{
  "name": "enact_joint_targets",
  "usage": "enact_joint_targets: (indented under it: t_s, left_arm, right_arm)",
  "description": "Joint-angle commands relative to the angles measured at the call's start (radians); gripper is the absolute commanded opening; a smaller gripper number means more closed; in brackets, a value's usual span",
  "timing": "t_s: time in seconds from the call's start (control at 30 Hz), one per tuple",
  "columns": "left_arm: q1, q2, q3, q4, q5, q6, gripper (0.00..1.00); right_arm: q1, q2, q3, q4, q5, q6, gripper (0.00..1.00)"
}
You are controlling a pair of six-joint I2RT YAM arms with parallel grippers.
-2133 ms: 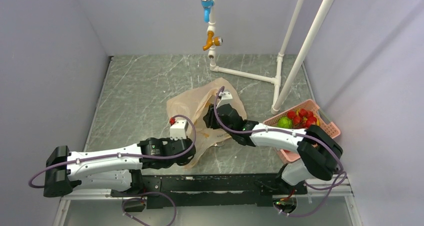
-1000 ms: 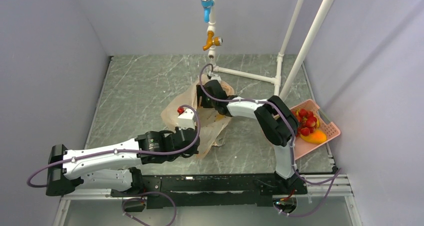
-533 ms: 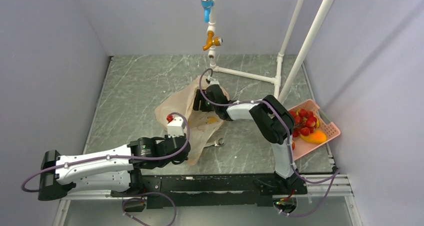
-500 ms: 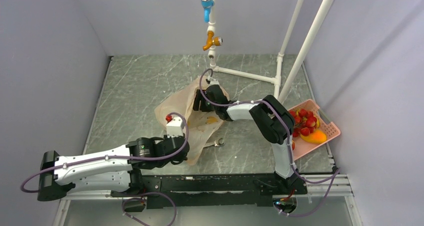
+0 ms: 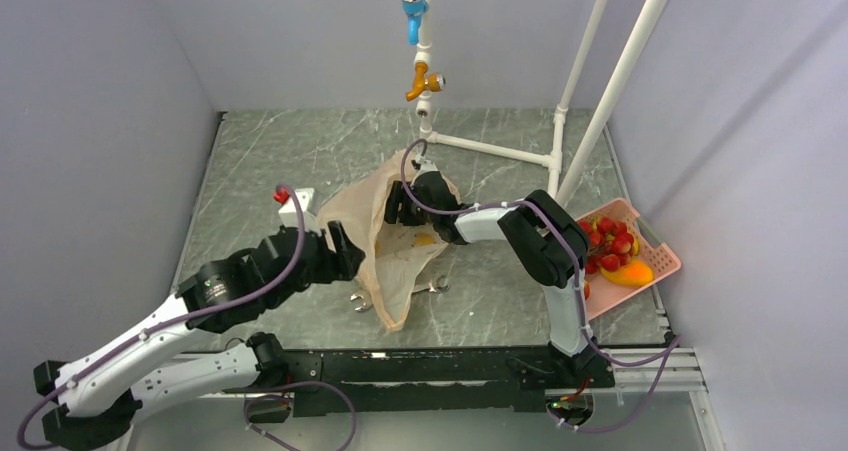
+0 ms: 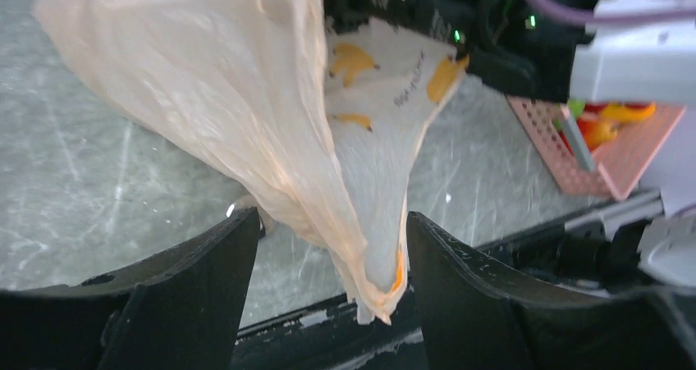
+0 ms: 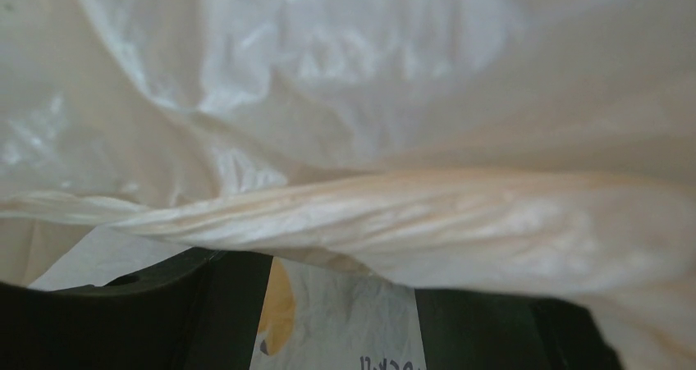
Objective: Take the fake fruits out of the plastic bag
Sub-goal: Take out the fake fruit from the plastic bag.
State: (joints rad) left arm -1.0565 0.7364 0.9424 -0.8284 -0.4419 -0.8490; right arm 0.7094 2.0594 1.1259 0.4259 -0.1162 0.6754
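Noted mid-table: plastic bag (image 5: 388,271) slumped, long axis near-to-far, mouth apparently along right side around right gripper (image 7: 341,276), fingers apart under a draped fold, nothing seen clamped. At bag's left flank, left gripper (image 6: 328,221), fingers spread wide, loose film hanging between them unheld; right arm judged better placed for reaching in. Seen only in pink basket (image 5: 668,262) at right, well apart from bag: fake fruits (image 5: 612,243); bag interior partly in view, any fruit inside impossible to make out.
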Motion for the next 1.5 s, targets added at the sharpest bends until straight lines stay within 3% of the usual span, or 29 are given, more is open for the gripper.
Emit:
enact_joint_targets:
  t_s: [0.0, 0.2, 0.43, 0.5, 0.63, 0.73, 0.83, 1.03, 1.2, 1.37, 1.47]
  left_arm:
    - [0.106, 0.013, 0.044, -0.006, 0.052, 0.104, 0.71]
    - [0.115, 0.062, -0.059, 0.095, 0.143, 0.061, 0.83]
    - [0.122, 0.2, -0.118, 0.182, 0.204, 0.077, 0.81]
    - [0.124, 0.276, -0.082, 0.179, 0.207, 0.097, 0.75]
    - [0.123, 0.401, 0.044, 0.074, 0.1, 0.127, 0.41]
    - [0.123, 0.438, 0.093, 0.057, 0.072, 0.152, 0.25]
    - [0.122, 0.457, 0.126, 0.069, 0.075, 0.171, 0.01]
    - [0.123, 0.366, 0.077, 0.22, 0.228, 0.202, 0.0]
    - [0.123, 0.28, -0.002, 0.299, 0.309, 0.151, 0.0]
    - [0.124, 0.264, -0.098, 0.36, 0.333, 0.081, 0.0]
    - [0.124, 0.241, -0.137, 0.359, 0.31, 0.049, 0.0]
  right_arm:
    - [-0.002, -0.051, -0.014, 0.07, -0.018, 0.032, 0.62]
    - [-0.002, -0.035, 0.019, 0.069, -0.024, 0.046, 0.61]
    - [0.004, -0.007, 0.082, 0.043, 0.015, 0.064, 0.65]
    - [0.009, -0.003, 0.095, 0.034, 0.034, 0.068, 0.65]
    - [0.011, -0.008, 0.111, 0.007, 0.069, 0.075, 0.65]
    - [0.017, -0.003, 0.139, -0.028, 0.099, 0.058, 0.65]
    - [0.022, 0.009, 0.161, -0.049, 0.13, 0.05, 0.66]
    - [0.03, 0.049, 0.195, -0.007, 0.121, 0.063, 0.66]
    - [0.04, 0.158, 0.351, -0.091, 0.092, 0.057, 0.67]
    - [0.107, 0.283, 0.528, -0.218, 0.21, -0.067, 0.7]
    - [0.174, 0.361, 0.656, -0.362, 0.361, -0.174, 0.71]
